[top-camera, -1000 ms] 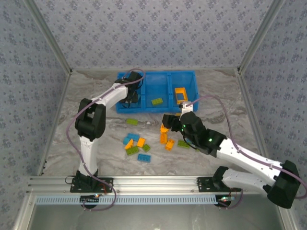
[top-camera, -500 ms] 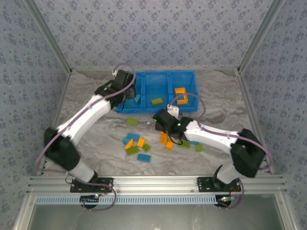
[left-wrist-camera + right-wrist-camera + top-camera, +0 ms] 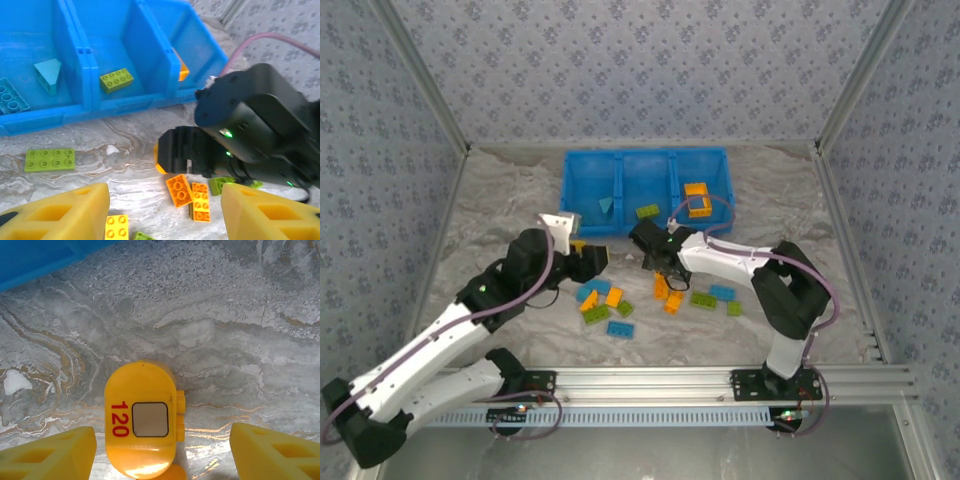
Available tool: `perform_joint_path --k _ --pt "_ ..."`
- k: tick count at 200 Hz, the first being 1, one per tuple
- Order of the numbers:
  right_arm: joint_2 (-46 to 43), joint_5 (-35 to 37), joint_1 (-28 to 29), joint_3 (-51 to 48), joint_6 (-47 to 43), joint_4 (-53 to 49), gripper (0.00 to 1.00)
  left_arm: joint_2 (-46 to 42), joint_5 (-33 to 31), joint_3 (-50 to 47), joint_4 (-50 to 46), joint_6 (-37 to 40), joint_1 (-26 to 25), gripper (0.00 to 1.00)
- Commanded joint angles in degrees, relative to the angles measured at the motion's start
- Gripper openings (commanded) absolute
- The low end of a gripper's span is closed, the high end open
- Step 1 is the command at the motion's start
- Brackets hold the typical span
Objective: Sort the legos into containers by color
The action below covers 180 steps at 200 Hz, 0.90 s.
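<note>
Seen from above, the left gripper [image 3: 592,258] and right gripper [image 3: 658,262] hang close together over the loose legos [image 3: 605,300] scattered on the marbled table [image 3: 500,200], just near of the blue bin [image 3: 645,152]. Since both work the same small patch, I judge a knock between the arms to be the main hazard. The bin's left compartment holds a light blue piece [image 3: 607,205], the middle a green brick [image 3: 647,211], and the right orange pieces [image 3: 696,197]. In the left wrist view, the yellow fingers [image 3: 65,207] stand apart with nothing clamped. Two orange bricks [image 3: 190,195] lie just beyond them, and the right arm's black wrist housing [image 3: 252,117] looms on the right. A descent here could strike that housing or shove the bricks aside. In the right wrist view, the fingers [image 3: 50,455] are spread wide either side of a rounded yellow-orange piece [image 3: 140,390] marked 120, touching neither. It lies on the table near of the bin. Its body looks smooth, glossy and curved, so an off-centre squeeze could squirt it out sideways.
</note>
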Motion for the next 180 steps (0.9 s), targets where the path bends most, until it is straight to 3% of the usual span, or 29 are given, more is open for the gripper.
perform_joint_path --k 1,81,119,154,166,180 --pt "2.81 -2.17 -0.66 2.01 -0.95 1.59 0.71 -4.81 0.63 -1.87 -0.36 -2.39 -0.47 0.61" --pt "3.92 -1.46 -1.07 1.58 -2.25 2.15 0.4 -6.9 0.54 -2.52 -1.48 -2.9 -0.86 0.6" --pt "-6.38 4.49 -0.78 -1.22 -5.28 -3.65 0.37 -3.89 -0.02 0.24 -0.28 -1.46 -3.14 0.6" --pt "-18.22 4.47 -6.57 -4.28 -16.4 -4.25 0.38 0.12 -0.59 2.09 2.1 -0.77 -5.56 0.6" --pt "-20.57 0.3 -10.52 -5.3 -23.08 -0.46 0.39 1.65 -0.58 2.5 3.11 -0.79 -6.18 0.6" --pt "-21.29 -9.77 -17.4 -6.23 -30.03 5.86 0.4 3.22 -0.59 3.16 4.27 -0.5 -7.06 0.6"
